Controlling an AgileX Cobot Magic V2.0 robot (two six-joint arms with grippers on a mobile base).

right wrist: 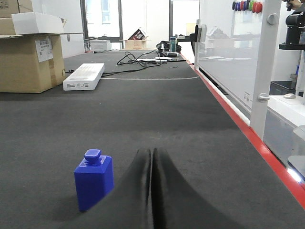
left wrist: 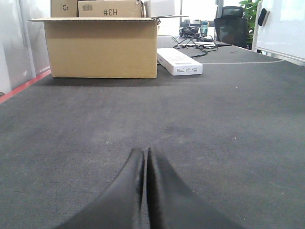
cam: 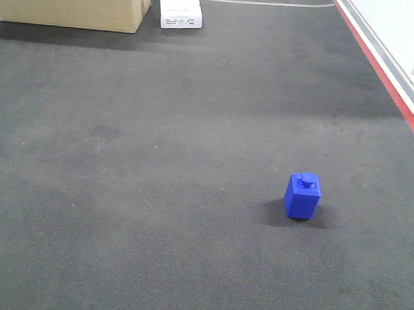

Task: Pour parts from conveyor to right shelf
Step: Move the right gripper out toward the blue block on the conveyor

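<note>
Soft, fairly bright light from above falls evenly on the dark conveyor [cam: 156, 194], so the blue block [cam: 303, 196] throws only a faint, short shadow at its base, mostly leftward in the frame. In the wrist views the far windows [right wrist: 107, 19] at the top burn out white, while the left pincer [left wrist: 145, 152] and right pincer [right wrist: 152, 152] at the bottom edge look black and slightly blurred.

One bright-blue plastic block [cam: 303, 196], bevelled at the shoulders with a short round knob on top, stands upright on the dark grey felt-like conveyor belt [cam: 158, 159], toward its red right side rail [cam: 394, 93] but well clear of it.
</note>
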